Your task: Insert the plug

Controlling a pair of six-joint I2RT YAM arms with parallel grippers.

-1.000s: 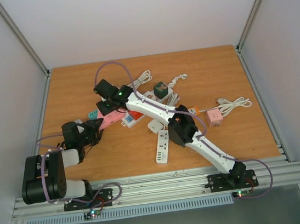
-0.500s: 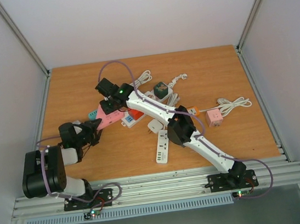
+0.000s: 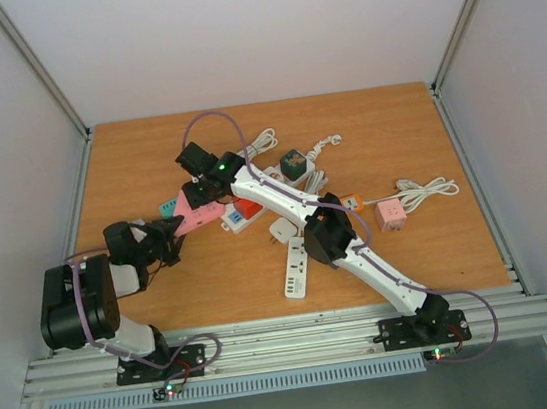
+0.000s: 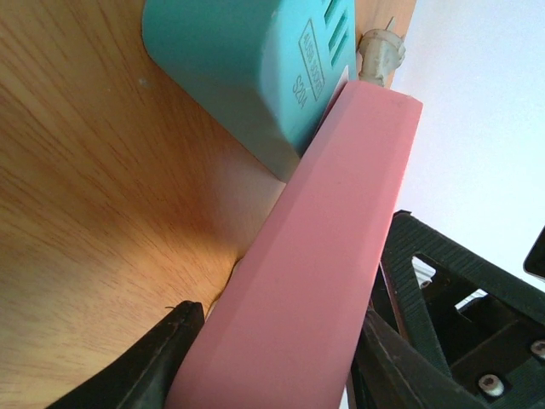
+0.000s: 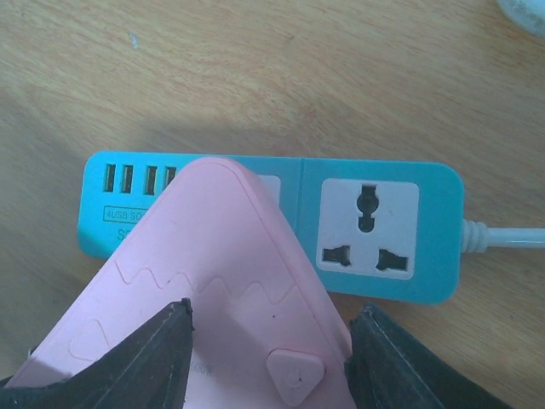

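The 2 grippers both held the pink power strip [image 3: 204, 214] at the left-centre of the wooden table [image 3: 414, 125]. The left gripper [image 4: 281, 358] had its jaws partway apart, clamped across the strip's near-left end. The right gripper [image 5: 268, 349] pinched the far-left end in the same way. That end lay over a teal power strip [image 5: 375, 221] with 1 universal socket and a row of USB ports. A pale plug tip [image 4: 379, 53] showed just past the pink strip's far end.
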